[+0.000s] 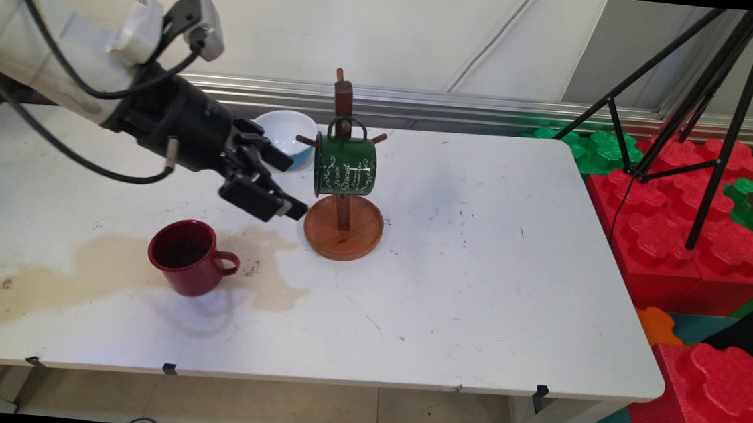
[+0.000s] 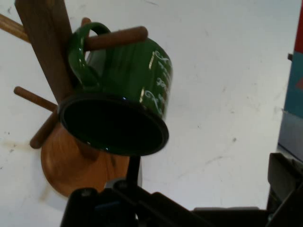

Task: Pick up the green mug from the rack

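A green enamel mug (image 1: 345, 167) with white lettering hangs by its handle on a peg of a wooden mug tree (image 1: 343, 226). My gripper (image 1: 294, 187) hovers just left of the mug, open, with nothing between its fingers. In the hand view the green mug (image 2: 124, 90) shows its dark mouth close ahead, hooked on a peg of the mug tree (image 2: 41, 52), with the gripper (image 2: 210, 182) below it. A dark red mug (image 1: 186, 257) stands upright on the table, below and left of the gripper.
A white bowl (image 1: 284, 134) with a blue outside sits behind the gripper near the table's back edge. Brownish stains (image 1: 103, 267) spread around the red mug. A black tripod (image 1: 700, 116) and red and green foam blocks (image 1: 684, 236) stand off the table's right side.
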Tool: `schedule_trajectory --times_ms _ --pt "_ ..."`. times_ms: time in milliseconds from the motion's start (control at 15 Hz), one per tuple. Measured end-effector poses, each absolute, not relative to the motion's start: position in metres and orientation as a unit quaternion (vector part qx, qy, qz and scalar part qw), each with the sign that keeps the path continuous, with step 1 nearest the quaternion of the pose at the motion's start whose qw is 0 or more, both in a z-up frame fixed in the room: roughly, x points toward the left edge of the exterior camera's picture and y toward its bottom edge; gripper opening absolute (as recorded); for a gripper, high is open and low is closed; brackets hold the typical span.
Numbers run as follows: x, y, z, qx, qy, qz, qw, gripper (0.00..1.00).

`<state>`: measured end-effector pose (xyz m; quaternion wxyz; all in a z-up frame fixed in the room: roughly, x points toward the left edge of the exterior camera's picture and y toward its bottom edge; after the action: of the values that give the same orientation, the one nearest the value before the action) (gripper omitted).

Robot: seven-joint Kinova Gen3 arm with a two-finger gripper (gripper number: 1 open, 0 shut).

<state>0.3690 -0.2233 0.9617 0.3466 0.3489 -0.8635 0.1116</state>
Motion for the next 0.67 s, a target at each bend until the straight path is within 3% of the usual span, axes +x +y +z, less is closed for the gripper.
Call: schedule_trajectory --times_ms 667 --pt "0.35 -0.247 0.931 0.377 -0.837 0.117 0.379 1.0"
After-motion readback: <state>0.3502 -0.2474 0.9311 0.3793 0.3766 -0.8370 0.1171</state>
